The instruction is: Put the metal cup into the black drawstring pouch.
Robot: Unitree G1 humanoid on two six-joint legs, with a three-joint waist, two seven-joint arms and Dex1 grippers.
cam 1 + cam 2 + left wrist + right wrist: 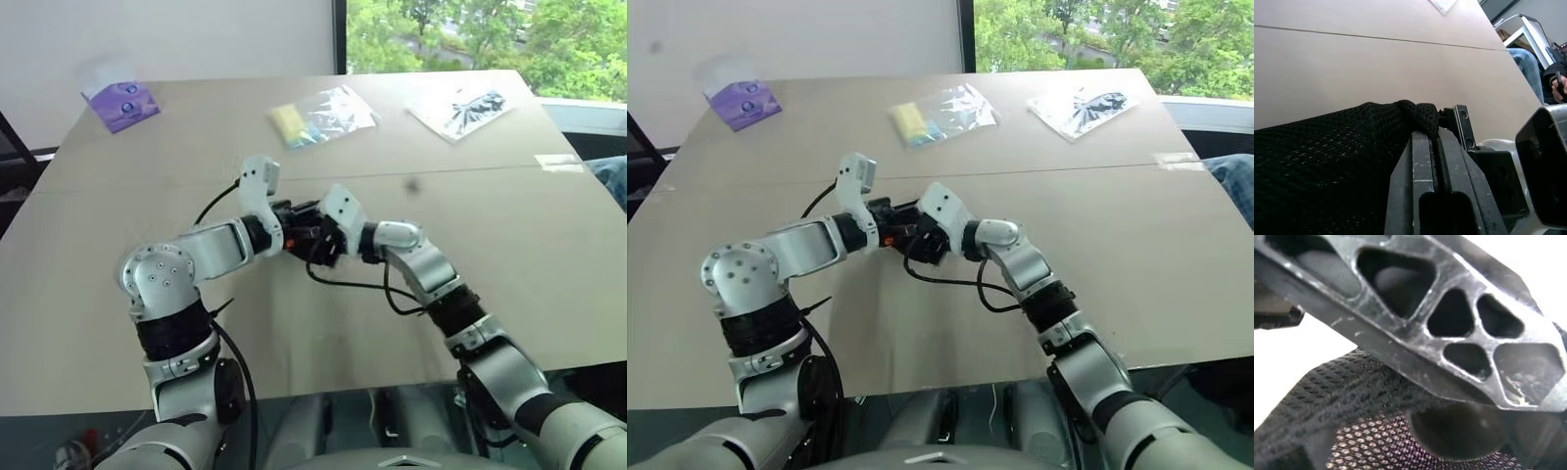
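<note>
Grippers are meeting over the middle of the table (549, 294), where the left gripper (1436, 147) is pinching the edge of the pouch (1327, 171), its two fingers pressed together on the black mesh fabric. In the left wrist view the pouch is bunching up against those fingers (1418, 171) and spreading away over the pale tabletop. The right gripper (315, 245) is hovering just beside the left one, pointing toward it (how wide its fingers are standing cannot be told from the pictures). In the right wrist view a black finger is crossing close in front of the camera, with the pouch's mesh sagging below it and a dark round shape sitting low within the fabric; whether that shape is the cup cannot be told. Black cables are looping from both wrists down toward the table.

Toward the far edge are lying a purple packet (121, 103) on the left, a clear bag (323, 115) with yellow contents near the middle, and a second clear bag (462, 111) holding something dark on the right, all well apart from the arms. A person's knee in jeans (1528, 66) is showing beside the table.
</note>
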